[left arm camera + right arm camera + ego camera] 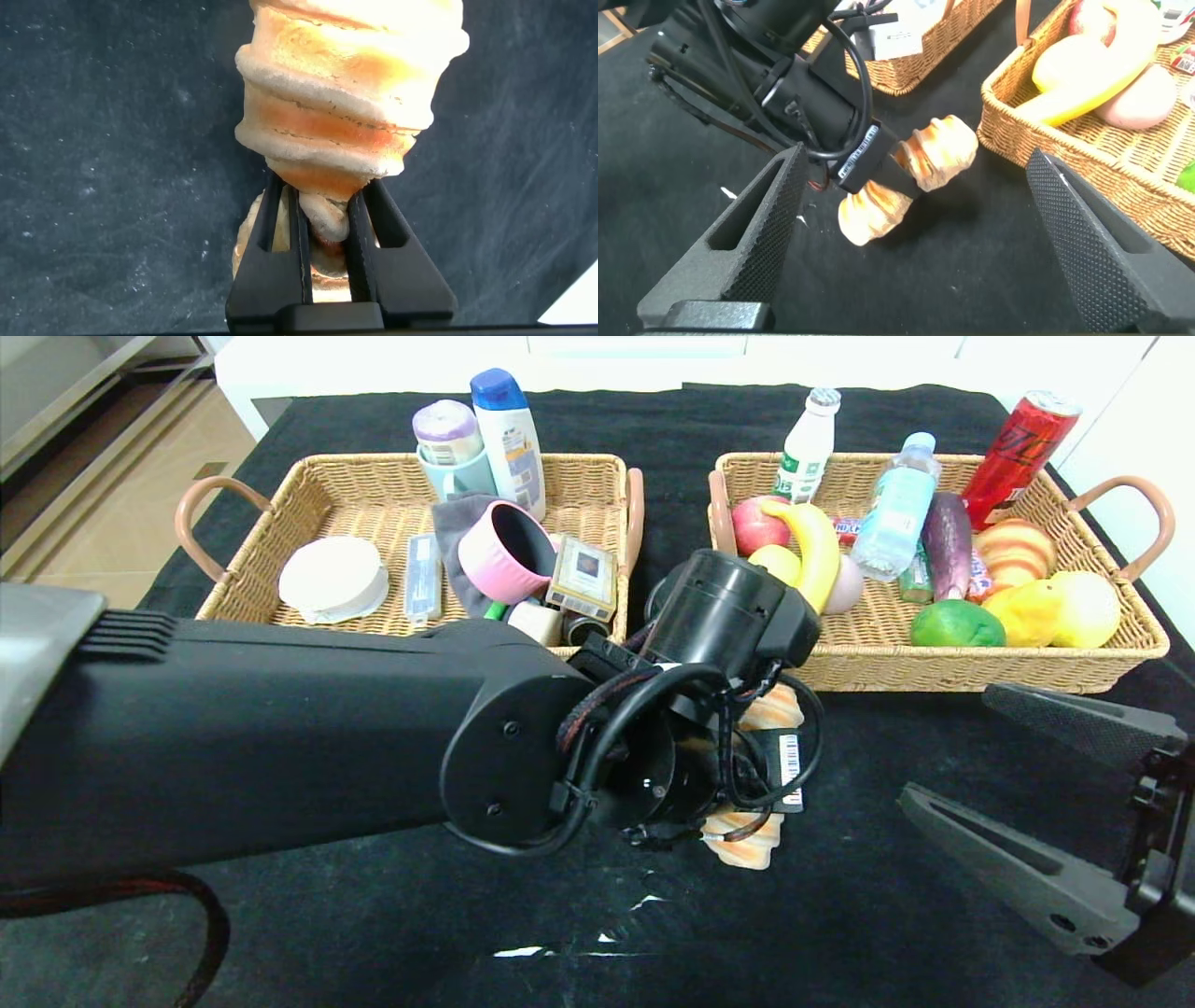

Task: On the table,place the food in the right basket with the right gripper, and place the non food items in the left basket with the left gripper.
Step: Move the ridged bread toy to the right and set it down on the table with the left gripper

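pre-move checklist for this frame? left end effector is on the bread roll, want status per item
1. Right tool for the item: not ok. The left end effector is shut on the bread roll, which is food and belongs to the right end effector.
2. Grip: ok. The fingers pinch the roll at its narrow middle.
3. Roll clear of the table: cannot tell.
4. Right end effector ready: ok. It is open, beside the roll and near the right basket.
5. Space in the right basket: not ok. It is crowded with fruit, bottles and a second bread roll.
6. Left basket as target: not ok for food.
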`<state>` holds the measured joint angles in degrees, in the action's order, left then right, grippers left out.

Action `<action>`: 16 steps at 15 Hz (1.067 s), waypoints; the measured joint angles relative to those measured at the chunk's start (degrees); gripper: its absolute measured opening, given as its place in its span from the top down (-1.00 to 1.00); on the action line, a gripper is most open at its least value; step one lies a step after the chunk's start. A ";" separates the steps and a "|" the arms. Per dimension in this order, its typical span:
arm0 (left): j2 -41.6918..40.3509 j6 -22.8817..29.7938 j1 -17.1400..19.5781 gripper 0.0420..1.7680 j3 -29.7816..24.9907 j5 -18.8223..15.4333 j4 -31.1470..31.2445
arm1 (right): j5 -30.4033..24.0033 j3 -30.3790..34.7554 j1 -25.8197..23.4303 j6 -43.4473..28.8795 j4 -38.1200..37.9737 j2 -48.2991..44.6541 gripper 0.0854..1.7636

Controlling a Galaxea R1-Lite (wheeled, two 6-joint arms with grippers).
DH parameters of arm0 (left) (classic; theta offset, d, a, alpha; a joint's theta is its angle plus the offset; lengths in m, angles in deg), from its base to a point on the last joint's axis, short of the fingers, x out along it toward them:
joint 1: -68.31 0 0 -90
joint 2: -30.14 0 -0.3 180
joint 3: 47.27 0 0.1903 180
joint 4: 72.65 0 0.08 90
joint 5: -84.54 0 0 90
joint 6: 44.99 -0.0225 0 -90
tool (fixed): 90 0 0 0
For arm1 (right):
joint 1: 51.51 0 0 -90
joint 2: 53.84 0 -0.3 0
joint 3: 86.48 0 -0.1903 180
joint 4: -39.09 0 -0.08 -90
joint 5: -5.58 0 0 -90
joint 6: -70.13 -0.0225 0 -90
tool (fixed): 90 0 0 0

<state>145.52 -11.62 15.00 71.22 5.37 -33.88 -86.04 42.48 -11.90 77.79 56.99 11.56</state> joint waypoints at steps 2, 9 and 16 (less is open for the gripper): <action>0.22 0.05 0.01 0.69 0.05 0.00 0.04 | 0.00 0.00 -0.06 0.00 0.05 -0.02 -0.94; 0.51 0.00 0.22 -0.17 0.22 0.04 -0.02 | -0.02 0.00 -0.09 0.00 -0.04 0.15 -0.94; 0.29 -0.11 -0.02 -0.62 0.07 0.06 -0.02 | 0.00 0.11 0.09 0.00 -0.01 0.15 -0.94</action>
<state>145.81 -11.73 14.97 71.29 5.43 -33.91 -86.04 42.59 -11.82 77.79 56.98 11.71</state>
